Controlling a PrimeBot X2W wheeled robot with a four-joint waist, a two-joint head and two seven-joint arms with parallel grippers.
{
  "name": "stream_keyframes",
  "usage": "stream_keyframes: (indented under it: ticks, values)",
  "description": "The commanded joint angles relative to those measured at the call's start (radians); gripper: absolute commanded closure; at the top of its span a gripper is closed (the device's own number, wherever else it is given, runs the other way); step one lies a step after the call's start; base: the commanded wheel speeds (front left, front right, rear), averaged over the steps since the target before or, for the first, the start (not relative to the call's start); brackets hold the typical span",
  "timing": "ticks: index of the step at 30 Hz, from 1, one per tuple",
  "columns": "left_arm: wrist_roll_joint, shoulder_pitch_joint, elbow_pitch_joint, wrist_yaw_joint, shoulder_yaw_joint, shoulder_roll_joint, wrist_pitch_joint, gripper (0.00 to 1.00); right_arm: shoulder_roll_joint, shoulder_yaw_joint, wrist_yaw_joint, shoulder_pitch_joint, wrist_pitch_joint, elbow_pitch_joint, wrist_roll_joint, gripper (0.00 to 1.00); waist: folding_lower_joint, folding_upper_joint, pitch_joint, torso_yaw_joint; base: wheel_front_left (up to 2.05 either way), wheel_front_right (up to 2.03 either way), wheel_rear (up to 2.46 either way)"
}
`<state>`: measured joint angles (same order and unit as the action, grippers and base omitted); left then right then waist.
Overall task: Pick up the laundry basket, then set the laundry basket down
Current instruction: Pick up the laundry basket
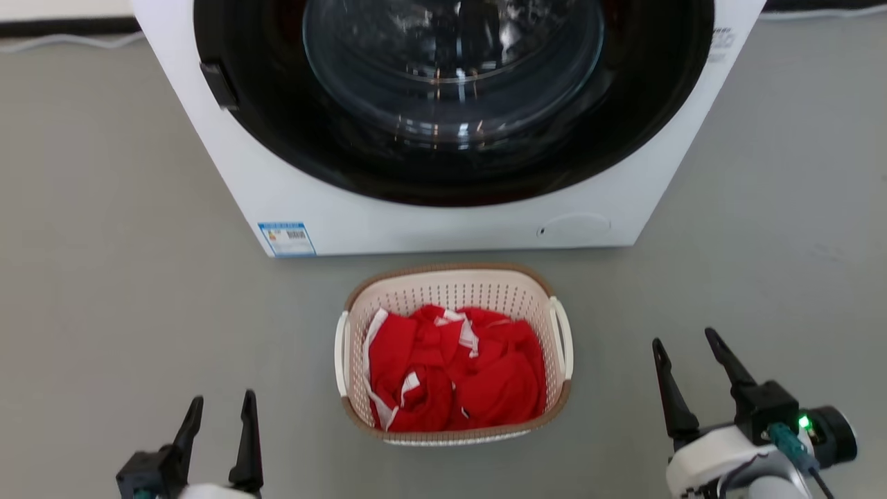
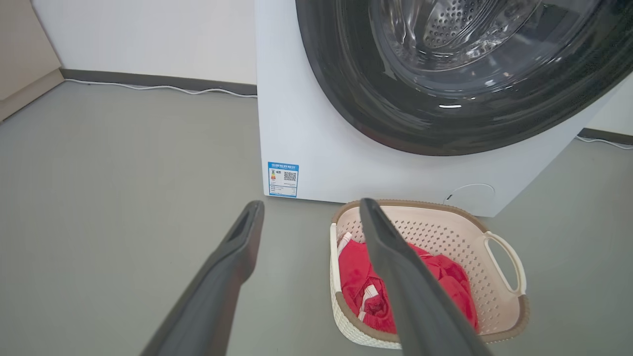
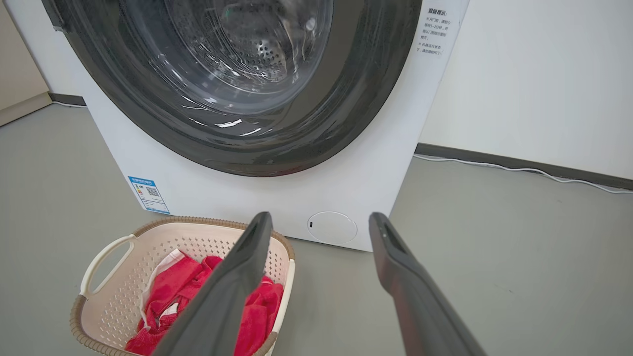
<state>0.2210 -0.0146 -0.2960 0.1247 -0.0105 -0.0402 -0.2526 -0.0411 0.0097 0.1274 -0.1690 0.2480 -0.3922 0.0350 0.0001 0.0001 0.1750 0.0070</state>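
I have the laundry basket [image 1: 450,291] sitting upright on the grey floor [image 1: 104,277], mouth up, just in front of the white washing machine [image 1: 416,222] and roughly centred on its front. Its two white handles [image 1: 563,339] face my left and right, so the handle-to-handle line runs across the washer's front. From the head camera the basket reads slightly wider along that line than front to back. A crumpled red garment [image 1: 457,374] with white trim lies inside it. The basket sits between my two claws, well apart from both. The left gripper [image 1: 223,398] hangs low to its left, and the right gripper [image 1: 684,337] is off to its right, a little further forward. Both claws point toward the washer. Each has its fingers spread wide, with nothing between them and touching nothing. In the wrist views one finger of each claw merely crosses in front of the basket
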Motion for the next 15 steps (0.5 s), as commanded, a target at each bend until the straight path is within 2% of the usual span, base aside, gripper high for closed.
stream_keyframes:
  ticks: [1,15]
  values:
    - [0.018,-0.058,0.006,0.006,0.024,-0.010,-0.009,0.00,-0.009,0.017,0.003,-0.042,0.014,0.010,-0.012,0.00,0.0000,-0.0001,0.045,0.004,0.00,0.00,0.00]
    - [0.043,-0.245,-0.120,0.006,-0.043,-0.010,-0.009,0.00,-0.009,0.009,0.003,-0.176,0.014,-0.085,-0.019,0.00,0.0000,-0.0001,0.213,0.030,0.00,0.00,0.00]
